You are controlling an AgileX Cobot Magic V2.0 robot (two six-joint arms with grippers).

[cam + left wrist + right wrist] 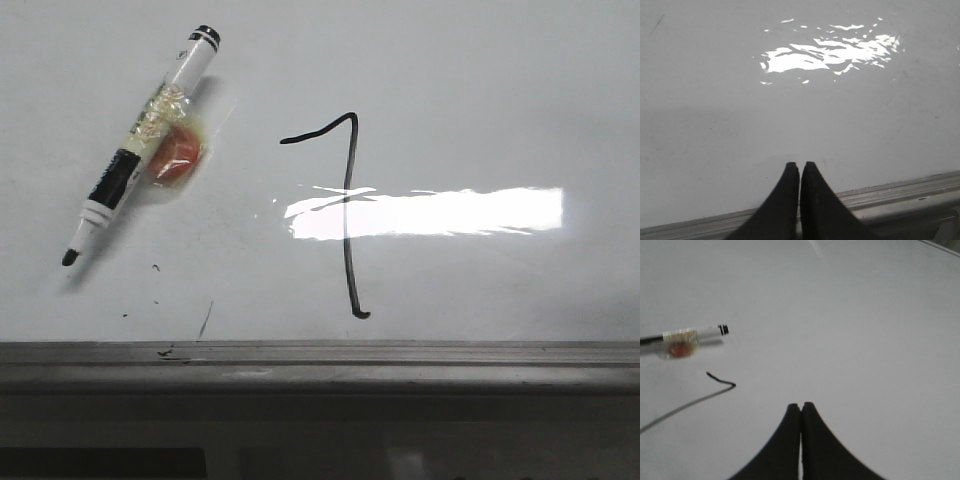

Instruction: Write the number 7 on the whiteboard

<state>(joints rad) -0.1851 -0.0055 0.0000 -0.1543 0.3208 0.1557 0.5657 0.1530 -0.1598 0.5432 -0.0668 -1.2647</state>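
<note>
The number 7 (347, 215) stands finished on the whiteboard (500, 100), the marker (140, 150) lies uncapped to its left, and both my left claw (799, 167) and right claw (800, 407) are pinched together holding nothing, so I judge nothing remains.

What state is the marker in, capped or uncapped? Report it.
Uncapped. The marker lies flat on the whiteboard, its bare black tip exposed at the lower end. No cap is visible; neither gripper holds it.

Uncapped black-and-white marker (142, 146) lying slantwise — an orange lump (176, 155) taped to its barrel, tip bare.
</note>
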